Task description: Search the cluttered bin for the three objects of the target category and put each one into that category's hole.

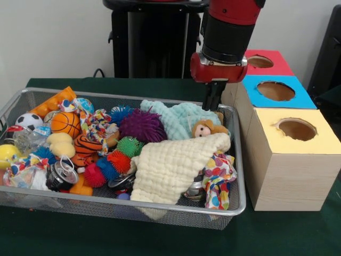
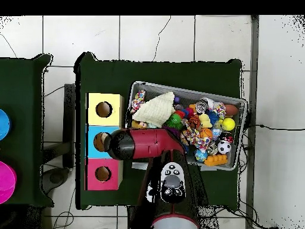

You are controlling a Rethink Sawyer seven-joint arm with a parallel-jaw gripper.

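A wire mesh bin (image 1: 133,205) holds a heap of toys: a purple spiky ball (image 1: 141,126), a green spiky ball (image 1: 129,145), a small basketball (image 1: 65,123), a soccer ball (image 1: 29,121), a cream cloth (image 1: 170,165), a teal cloth (image 1: 176,118) and a small plush animal (image 1: 205,128). My gripper (image 1: 213,101) hangs shut and empty just above the bin's far right corner, beside the boxes. Beside the bin stand three boxes with round holes: yellow (image 1: 296,129), blue (image 1: 275,90) and red (image 1: 260,61). In the overhead view the arm's wrist (image 2: 119,145) covers the gripper.
Spotted rope toys (image 1: 218,181), metal cans (image 1: 61,173), an orange block (image 1: 53,101) and a yellow ball (image 1: 8,154) also fill the bin (image 2: 184,89). Seen from overhead, the yellow box (image 2: 103,109), blue box (image 2: 96,141) and red box (image 2: 103,173) line its left side. A second table with coloured discs (image 2: 5,182) stands farther left.
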